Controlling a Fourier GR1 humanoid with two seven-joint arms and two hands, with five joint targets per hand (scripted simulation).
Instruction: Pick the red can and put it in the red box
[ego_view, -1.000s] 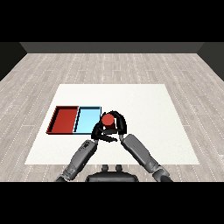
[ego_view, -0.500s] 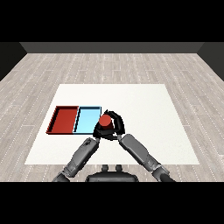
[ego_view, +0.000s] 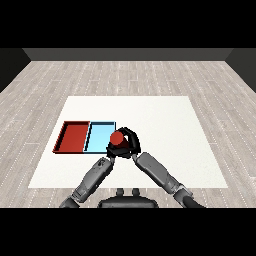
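Observation:
The red can (ego_view: 118, 138) is tilted to the left in my right hand (ego_view: 132, 142), whose fingers curl round it. It hangs over the right edge of the light blue tray (ego_view: 97, 137). The red tray (ego_view: 73, 137) lies directly to the left of the blue one with nothing in it. My left hand (ego_view: 110, 153) is at the can too, its fingers closed round it. The can's lower part is hidden behind the hands.
The two trays lie side by side at the left of the white table (ego_view: 165, 125). The table's near edge runs just below both forearms. Grey plank floor surrounds the table.
My right hand has carried the red can to the left, from beside the blue tray to above its right edge. The left hand has closed its fingers round the can.

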